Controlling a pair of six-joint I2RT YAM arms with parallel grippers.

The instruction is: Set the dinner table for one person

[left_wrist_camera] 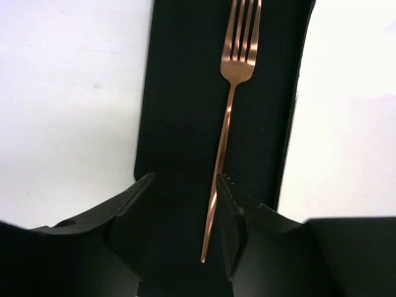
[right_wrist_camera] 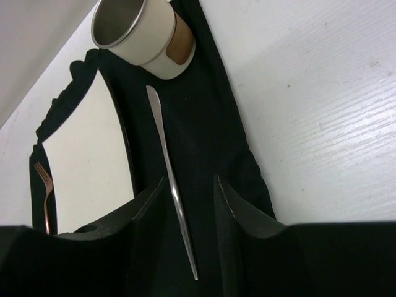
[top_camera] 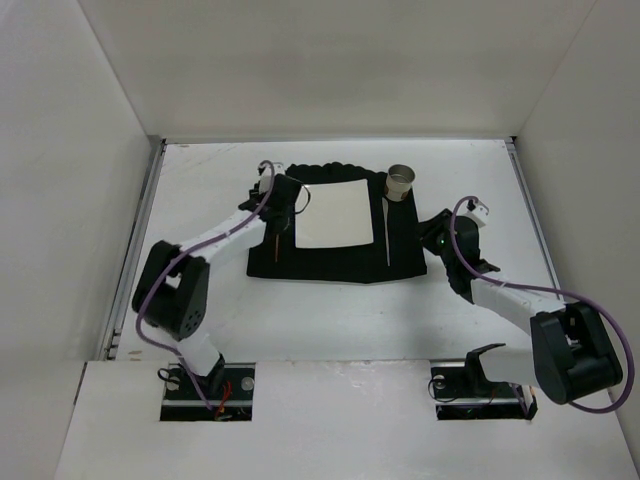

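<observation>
White and matte, the dinner table (top_camera: 330,320) fills the floor of the top view. A black cloth mat (top_camera: 330,262) lies at its middle. On the mat are a square white plate (top_camera: 335,215), a knife (top_camera: 386,230) just right of the plate, and a cup (top_camera: 401,181) at the far right corner. The left arm (top_camera: 215,240) reaches over the mat's left strip, and the right arm (top_camera: 500,295) reaches toward its right edge.

In the left wrist view, the left gripper (left_wrist_camera: 185,216) is spread over the mat. A copper fork (left_wrist_camera: 232,105) lies flat there, its handle end between the fingers, close to the plate-side one and not pinched.

In the right wrist view, the right gripper (right_wrist_camera: 189,210) is also spread, and the knife's handle lies on the mat between its fingers, blade pointing toward the cup.
</observation>
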